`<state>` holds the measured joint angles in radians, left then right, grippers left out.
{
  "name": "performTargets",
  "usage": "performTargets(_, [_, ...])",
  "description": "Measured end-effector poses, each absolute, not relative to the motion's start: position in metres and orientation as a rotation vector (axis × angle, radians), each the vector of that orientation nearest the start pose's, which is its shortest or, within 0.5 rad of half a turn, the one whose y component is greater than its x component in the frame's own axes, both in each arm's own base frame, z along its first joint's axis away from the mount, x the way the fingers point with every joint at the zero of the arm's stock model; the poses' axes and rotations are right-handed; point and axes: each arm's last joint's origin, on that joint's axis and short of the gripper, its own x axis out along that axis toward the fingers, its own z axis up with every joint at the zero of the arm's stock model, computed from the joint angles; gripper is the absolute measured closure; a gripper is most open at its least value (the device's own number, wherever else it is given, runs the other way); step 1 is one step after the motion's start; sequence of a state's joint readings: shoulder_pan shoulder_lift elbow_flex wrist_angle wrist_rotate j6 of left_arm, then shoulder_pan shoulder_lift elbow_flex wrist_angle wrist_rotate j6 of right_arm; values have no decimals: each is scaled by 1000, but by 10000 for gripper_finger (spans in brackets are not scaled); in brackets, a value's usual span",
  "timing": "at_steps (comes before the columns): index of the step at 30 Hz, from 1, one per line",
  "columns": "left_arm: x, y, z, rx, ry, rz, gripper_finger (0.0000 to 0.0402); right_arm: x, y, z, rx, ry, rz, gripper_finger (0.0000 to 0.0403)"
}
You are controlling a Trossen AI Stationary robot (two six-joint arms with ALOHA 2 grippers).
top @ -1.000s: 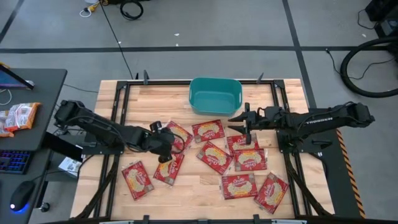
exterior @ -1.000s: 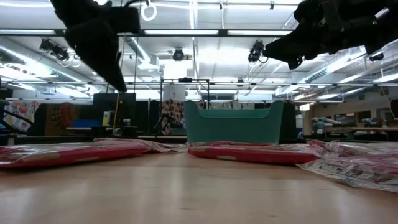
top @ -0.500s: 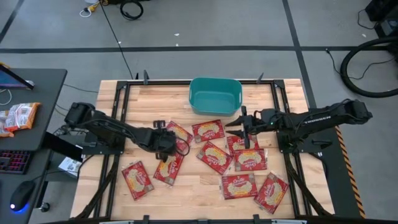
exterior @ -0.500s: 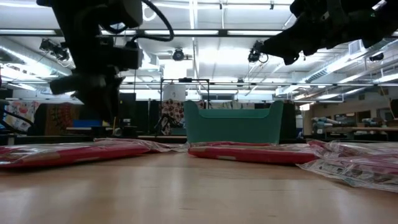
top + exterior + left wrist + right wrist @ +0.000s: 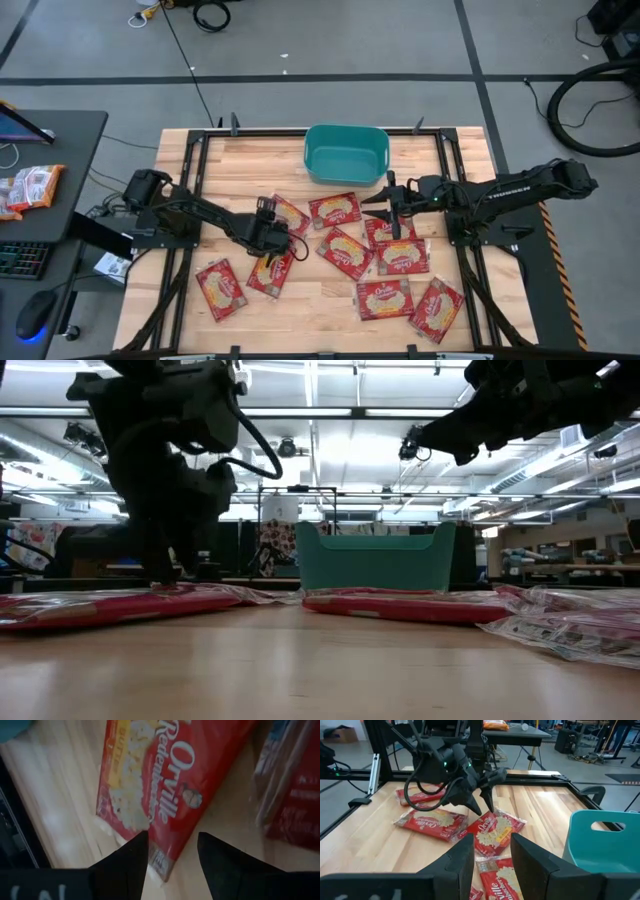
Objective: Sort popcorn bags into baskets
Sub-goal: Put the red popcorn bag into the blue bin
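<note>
Several red popcorn bags lie flat on the wooden table [image 5: 190, 180], from one [image 5: 222, 288] at the near left to one [image 5: 437, 308] at the near right. The teal basket [image 5: 306, 155] stands at the far middle with nothing showing inside it. My left gripper [image 5: 270, 246] is open and low, pointing down over the far end of one bag [image 5: 272, 272]. In the left wrist view its fingers [image 5: 125, 865] stand on either side of that bag's end corner [image 5: 161, 862]. My right gripper [image 5: 372, 205] is open and raised above the bags right of the middle. My left gripper comes from above with its open fingers astride the end corner [image 5: 161, 862] of the bag [image 5: 150, 785], which lies flat on the table. I cannot tell whether the fingers touch it.
A black frame rail [image 5: 300, 131] runs around the table's edges. Another bag [image 5: 285, 214] lies just on the near side of my left gripper, and one [image 5: 335, 210] sits between the two grippers. Bare wood shows along the far left [image 5: 240, 165] and near middle [image 5: 320, 300].
My left gripper has moved a little toward the table's right and near edges and come down from well above the table onto the end of a bag, staying open. My right gripper has edged slightly toward the table's near edge. No bag has moved.
</note>
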<state>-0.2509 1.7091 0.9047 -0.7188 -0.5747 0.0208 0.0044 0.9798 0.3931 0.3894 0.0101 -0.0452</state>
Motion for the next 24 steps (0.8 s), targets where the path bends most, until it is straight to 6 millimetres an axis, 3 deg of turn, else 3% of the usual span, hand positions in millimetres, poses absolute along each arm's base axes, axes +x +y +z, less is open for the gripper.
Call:
performTargets(11, [274, -53, 126, 659, 1424, 225, 240, 205, 1, 219, -46, 186, -1, 270])
performTargets(15, [275, -53, 120, 675, 1441, 219, 282, 205, 1, 219, -46, 184, -1, 270])
performTargets(21, [275, -52, 121, 634, 1428, 263, 380, 205, 1, 219, -46, 184, -1, 270])
performTargets(24, [273, -50, 129, 524, 1426, 253, 383, 205, 1, 219, -46, 185, -1, 270])
